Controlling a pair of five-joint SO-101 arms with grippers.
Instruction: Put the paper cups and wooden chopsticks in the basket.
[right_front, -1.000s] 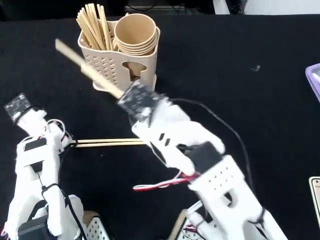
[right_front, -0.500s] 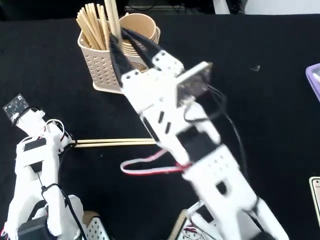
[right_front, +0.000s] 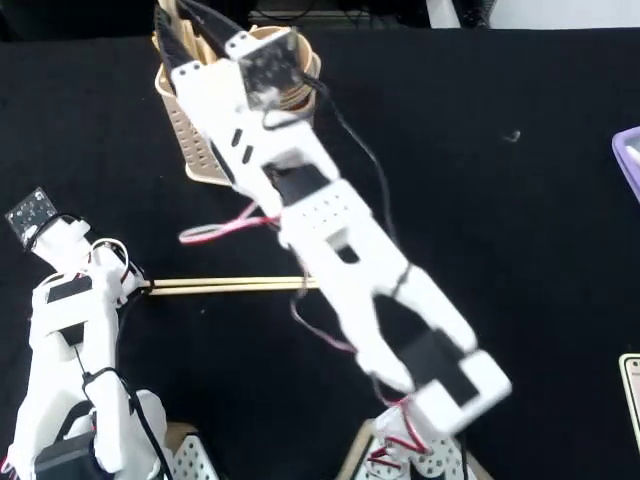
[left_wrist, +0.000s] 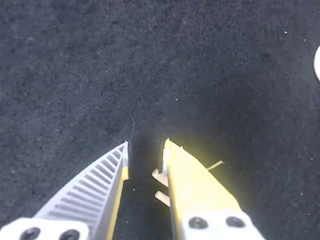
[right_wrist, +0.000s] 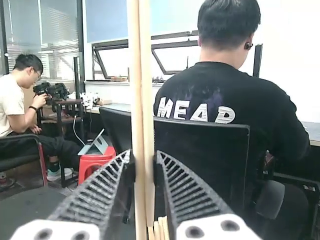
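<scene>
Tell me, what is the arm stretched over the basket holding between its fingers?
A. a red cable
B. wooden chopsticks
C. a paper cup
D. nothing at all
B: the right wrist view shows the fingers clamped on upright wooden chopsticks.

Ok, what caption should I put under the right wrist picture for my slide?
The right gripper, its fingers shut on a pair of wooden chopsticks.
</scene>
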